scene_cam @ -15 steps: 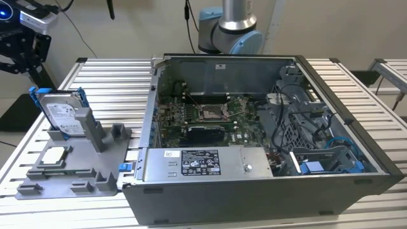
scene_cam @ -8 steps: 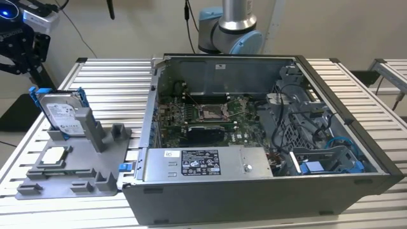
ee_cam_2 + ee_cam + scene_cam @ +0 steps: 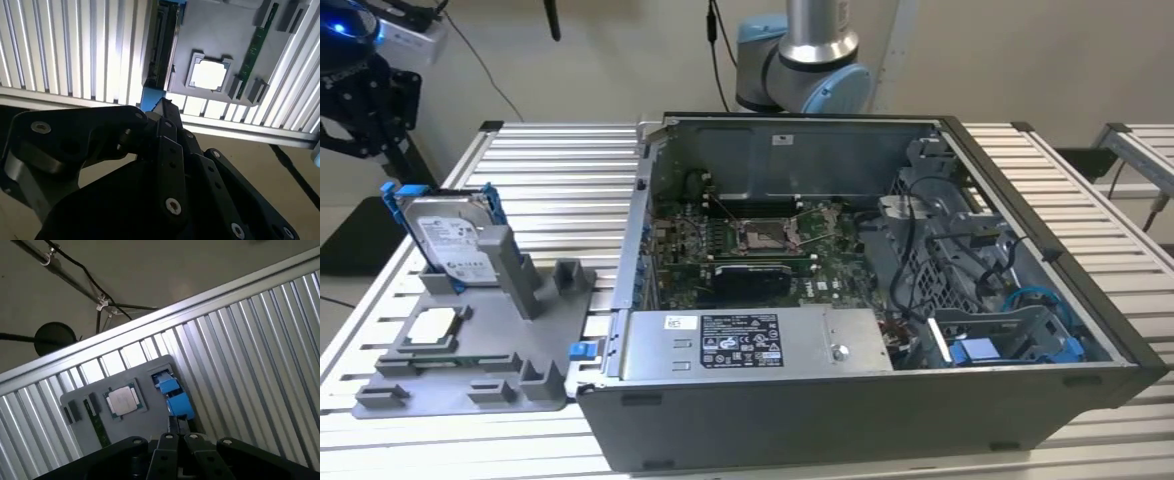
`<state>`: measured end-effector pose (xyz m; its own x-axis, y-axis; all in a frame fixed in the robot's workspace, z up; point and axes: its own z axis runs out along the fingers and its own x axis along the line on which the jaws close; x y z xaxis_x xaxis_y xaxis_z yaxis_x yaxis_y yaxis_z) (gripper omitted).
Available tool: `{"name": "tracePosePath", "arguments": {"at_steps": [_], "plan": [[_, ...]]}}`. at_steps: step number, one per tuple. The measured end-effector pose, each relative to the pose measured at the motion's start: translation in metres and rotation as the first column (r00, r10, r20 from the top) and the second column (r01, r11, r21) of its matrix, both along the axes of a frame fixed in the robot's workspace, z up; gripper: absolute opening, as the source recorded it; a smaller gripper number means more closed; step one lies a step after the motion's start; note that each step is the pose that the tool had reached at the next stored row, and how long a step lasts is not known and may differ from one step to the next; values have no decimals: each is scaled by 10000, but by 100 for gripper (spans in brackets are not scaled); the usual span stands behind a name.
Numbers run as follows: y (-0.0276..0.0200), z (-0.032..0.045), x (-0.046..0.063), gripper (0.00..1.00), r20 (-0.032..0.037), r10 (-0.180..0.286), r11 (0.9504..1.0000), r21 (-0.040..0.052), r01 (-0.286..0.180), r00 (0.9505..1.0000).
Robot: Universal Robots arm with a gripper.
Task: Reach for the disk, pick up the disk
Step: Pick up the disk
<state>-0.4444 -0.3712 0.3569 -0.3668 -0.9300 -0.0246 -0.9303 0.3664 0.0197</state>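
The disk (image 3: 447, 238) stands upright on its edge in a slot of the grey fixture plate (image 3: 480, 350), its white label facing out and its blue carrier around it. My gripper (image 3: 363, 140) hangs above and beyond it, at the exterior view's far left, apart from it. In both wrist views the black fingers meet at their tips, with nothing between them. The second wrist view shows the disk (image 3: 161, 45) edge-on past the gripper (image 3: 161, 106). In the first wrist view the blue carrier of the disk (image 3: 176, 401) lies just past the gripper (image 3: 177, 424).
A square silver processor chip (image 3: 434, 328) (image 3: 209, 75) (image 3: 122, 400) lies in a pocket of the same plate. An open computer case (image 3: 854, 300) takes up the slatted table's middle and the exterior view's right. The table edge and floor lie close behind the gripper.
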Motion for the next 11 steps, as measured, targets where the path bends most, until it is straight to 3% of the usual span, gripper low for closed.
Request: {"name": "tracePosePath", "arguments": {"at_steps": [6, 11], "plan": [[0, -10, 0, 0, 2, 1022, 9948, 1, -1022, 9948], [0, -18, 0, 0, 2, 1910, 9816, 0, -1910, 9816]]}}
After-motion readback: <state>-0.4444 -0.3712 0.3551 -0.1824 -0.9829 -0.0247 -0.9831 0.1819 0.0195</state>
